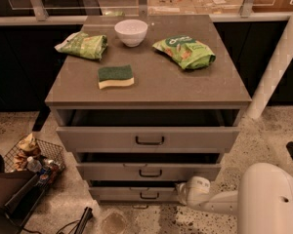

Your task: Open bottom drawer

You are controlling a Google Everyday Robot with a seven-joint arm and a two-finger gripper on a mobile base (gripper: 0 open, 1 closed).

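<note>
Your pincer (180, 193) sits low at lower right, beside the right end of the bottom drawer (118, 194); whether it grips, you cannot tell.

The cabinet top (185, 84) looks smooth and matt, grey-brown. The bottom drawer (115, 194) has a matt grey front and a black bar handle (149, 196). The white bowl (131, 31) is glossy. The snack bag at upper left (83, 45) and the snack bag at upper right (184, 51) are shiny crinkled film. The sponge (115, 76) has a rough green pad over yellow foam. The gripper (184, 193), low in the frame at the bottom drawer's right end, has a smooth white plastic-looking shell. The floor (268, 135) is speckled stone.
</note>
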